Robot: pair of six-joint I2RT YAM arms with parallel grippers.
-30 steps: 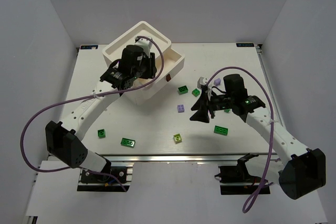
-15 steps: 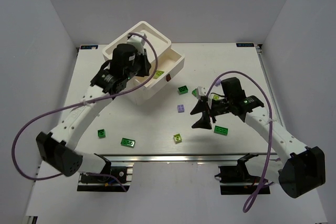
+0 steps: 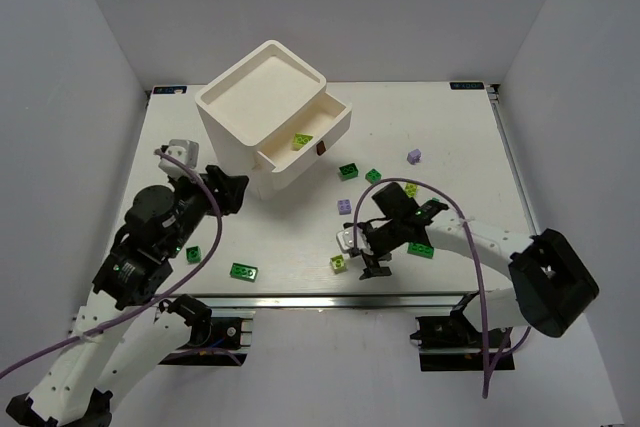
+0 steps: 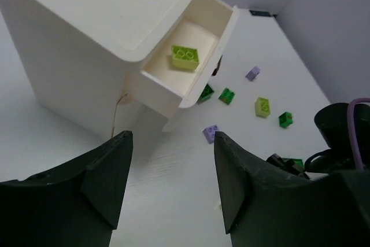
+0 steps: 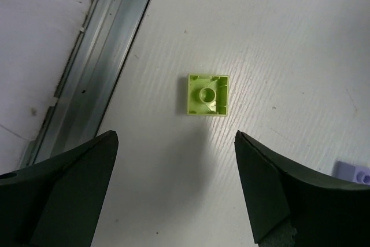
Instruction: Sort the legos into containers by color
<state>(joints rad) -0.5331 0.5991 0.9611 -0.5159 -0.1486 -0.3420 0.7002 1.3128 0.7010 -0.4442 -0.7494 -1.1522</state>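
Observation:
The white cabinet point(image 3: 262, 107) stands at the back left, its top drawer point(image 3: 335, 117) pulled open, with a dark red-brown handle point(image 3: 321, 148). A yellow-green lego point(image 3: 302, 141) lies in the drawer, also in the left wrist view point(image 4: 185, 57). My left gripper point(image 3: 232, 194) is open and empty, in front of the cabinet point(image 4: 172, 137). My right gripper point(image 3: 368, 245) is open and empty beside an upside-down yellow-green lego point(image 3: 338, 263), which lies just beyond the fingertips in the right wrist view point(image 5: 207, 93), gripper point(image 5: 176, 137).
Loose legos on the table: dark green point(image 3: 348, 171), point(image 3: 373, 176), point(image 3: 421, 248), point(image 3: 243, 271), point(image 3: 193, 254); pale purple point(image 3: 414, 156), point(image 3: 344, 206); two yellow-green point(image 3: 410, 190). The table's metal front rail point(image 5: 98, 44) runs close to the right gripper.
My left arm has pulled back from the open drawer toward the near left, uncovering the yellow-green lego inside. My right gripper has moved down-left to the yellow-green lego near the front edge.

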